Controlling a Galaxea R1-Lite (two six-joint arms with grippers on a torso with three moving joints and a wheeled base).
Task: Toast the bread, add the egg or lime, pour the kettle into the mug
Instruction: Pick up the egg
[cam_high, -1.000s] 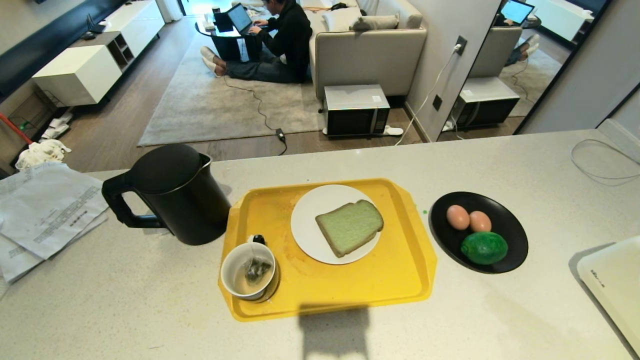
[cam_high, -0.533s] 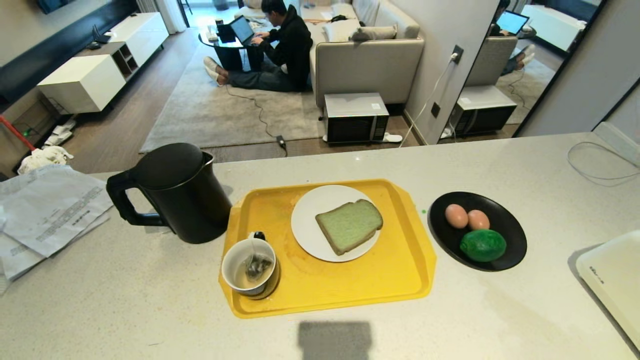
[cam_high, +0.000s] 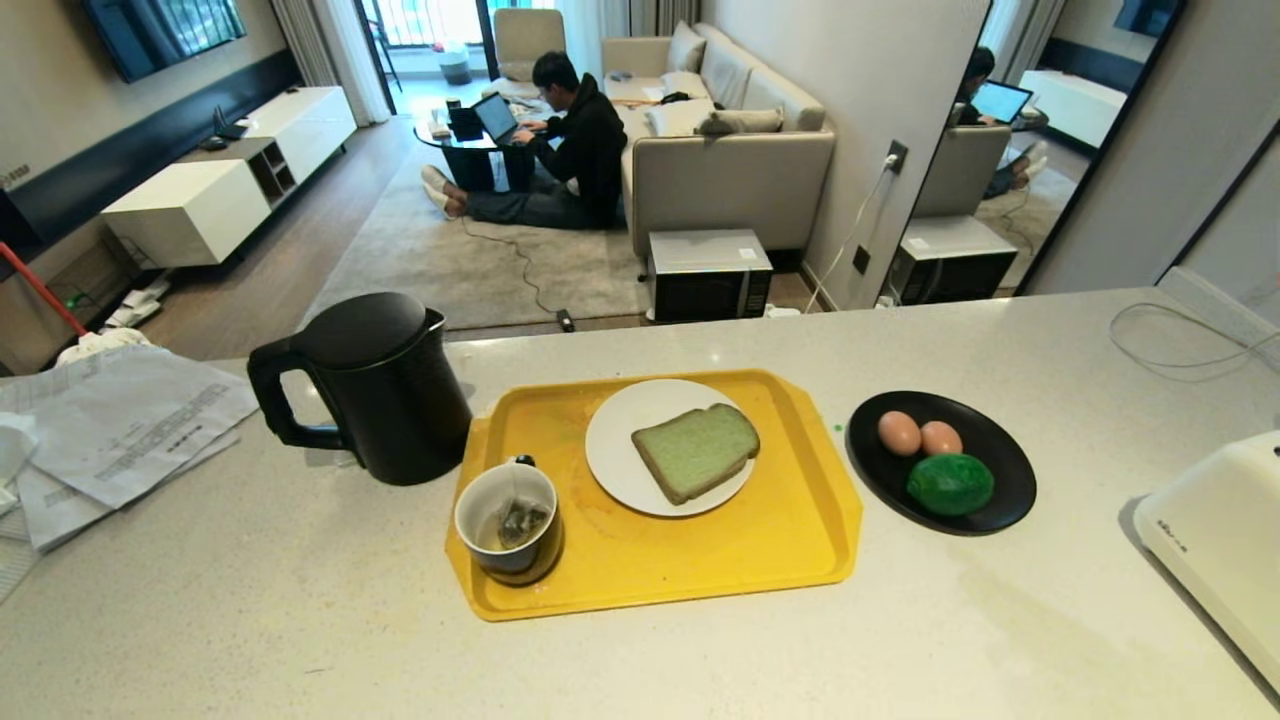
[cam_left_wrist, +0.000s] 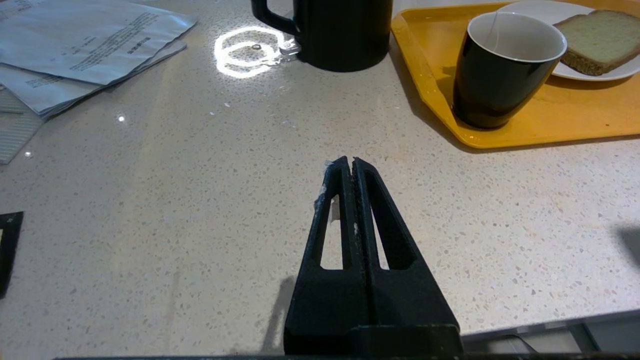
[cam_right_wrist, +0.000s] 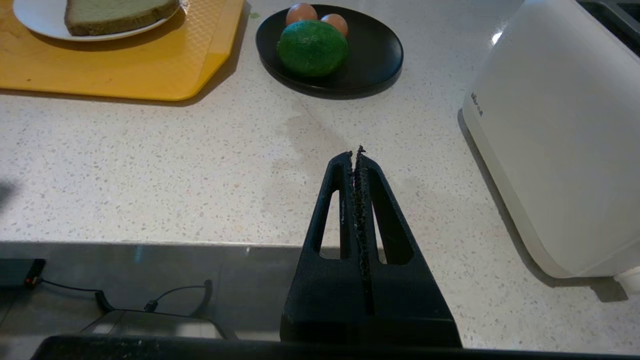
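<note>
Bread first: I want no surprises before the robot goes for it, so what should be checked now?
1. Bread lies flat on the white plate, uncovered: ok.
2. Right end effector shut, holding nothing: needs opening, not ok.
3. Left end effector shut, over bare counter: ok.
4. White toaster slot free: cannot tell.
5. Mug stands clear of the plate: ok.
</note>
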